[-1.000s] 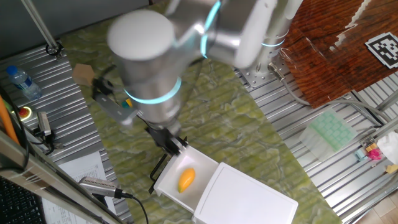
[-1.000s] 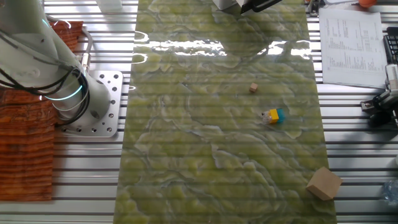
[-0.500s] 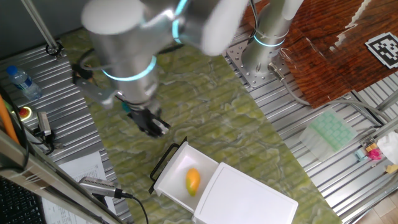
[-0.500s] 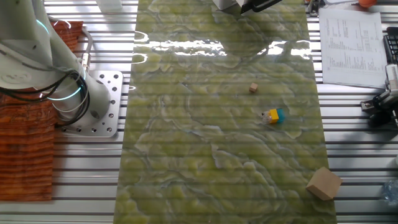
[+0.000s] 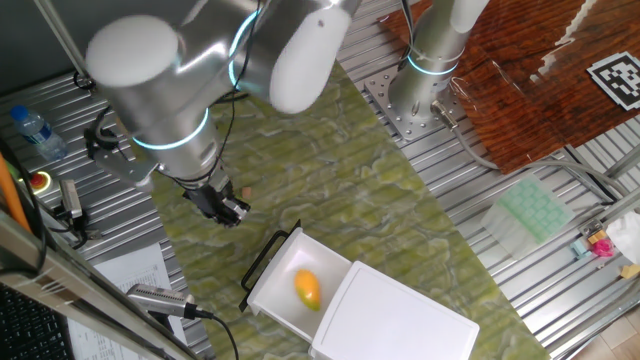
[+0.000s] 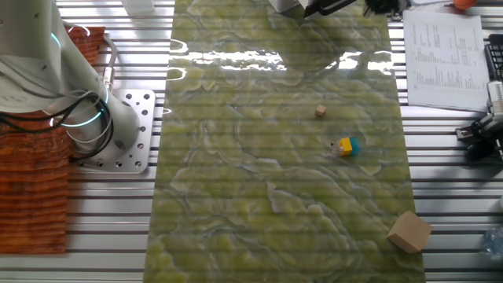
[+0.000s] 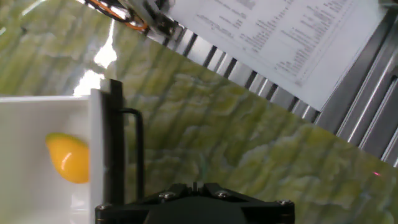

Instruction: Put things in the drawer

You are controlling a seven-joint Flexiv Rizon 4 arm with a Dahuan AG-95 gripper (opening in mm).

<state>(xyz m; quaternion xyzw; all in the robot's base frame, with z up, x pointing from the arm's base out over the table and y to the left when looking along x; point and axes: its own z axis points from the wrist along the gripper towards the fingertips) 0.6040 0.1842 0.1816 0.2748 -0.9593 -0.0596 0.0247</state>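
The white drawer [image 5: 272, 296] stands pulled out of its white cabinet [image 5: 400, 320], its black wire handle [image 5: 262, 264] in front. A yellow-orange lemon-shaped fruit [image 5: 308, 290] lies inside it. My gripper [image 5: 224, 207] hangs above the green mat, left of the handle, apart from the drawer, and looks shut and empty. In the hand view the fruit [image 7: 68, 159] lies in the drawer [image 7: 31, 118] at the left, behind the handle [image 7: 135, 152]. A small brown cube [image 6: 320, 111] and a yellow-and-blue item [image 6: 344, 146] lie on the mat.
A tan block [image 6: 409, 231] sits near the mat's corner. A water bottle [image 5: 32, 128], printed sheets [image 6: 444, 49] and a pale green gridded tray [image 5: 532, 212] lie off the mat. The arm's base [image 6: 118, 134] stands beside the mat.
My gripper has moved away from the drawer's front, down and to the left over the mat. The fruit has shifted slightly inside the drawer.
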